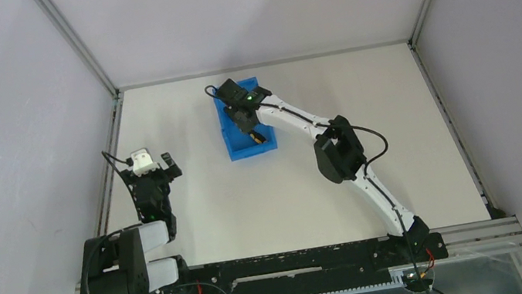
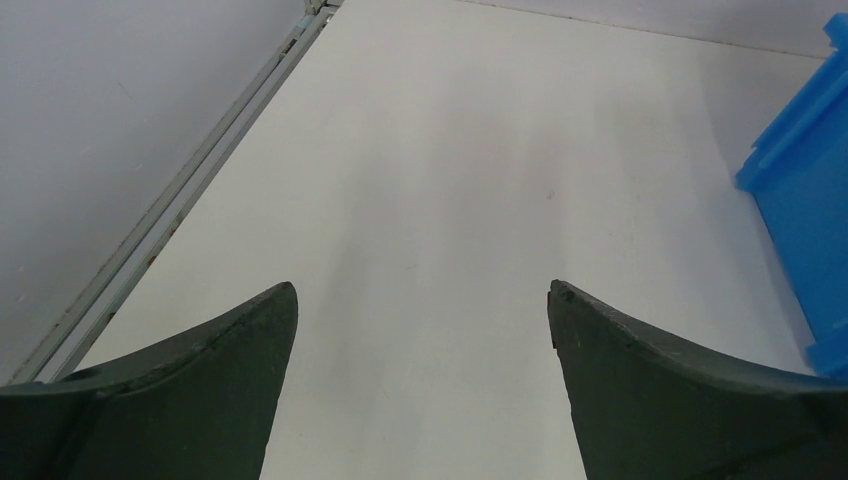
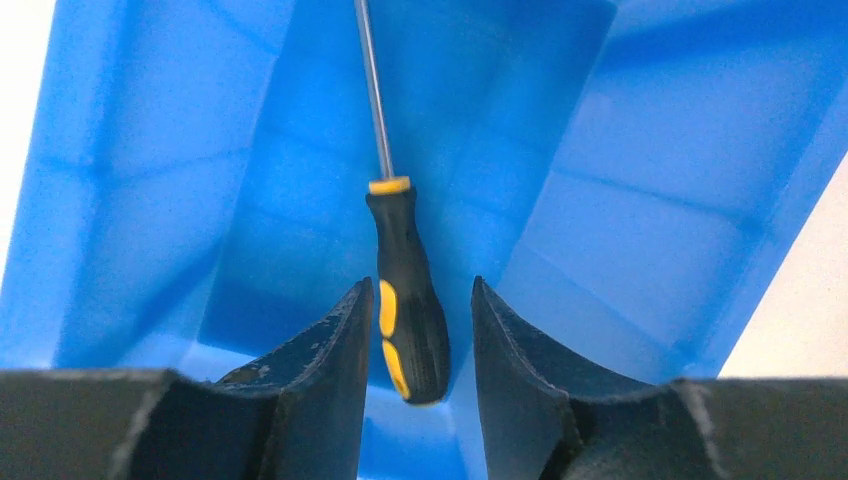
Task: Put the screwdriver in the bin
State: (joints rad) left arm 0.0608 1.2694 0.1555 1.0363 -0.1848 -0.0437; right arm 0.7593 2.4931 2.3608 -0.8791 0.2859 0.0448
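Note:
The screwdriver [image 3: 404, 265] has a black and yellow handle and a thin metal shaft. It lies inside the blue bin [image 3: 650, 150], shaft pointing away from my wrist. My right gripper [image 3: 421, 283] hangs over the bin with its fingers on either side of the handle. A narrow gap shows on each side, so the jaws are open and not pressing it. In the top view the right gripper [image 1: 246, 122] is over the bin [image 1: 239, 149], and the handle [image 1: 258, 136] shows just below it. My left gripper [image 2: 422, 290] is open and empty over the bare table.
The bin's corner also shows at the right edge of the left wrist view [image 2: 800, 200]. A metal frame rail [image 1: 110, 162] runs along the table's left side, close to the left gripper [image 1: 155, 166]. Grey walls enclose the table.

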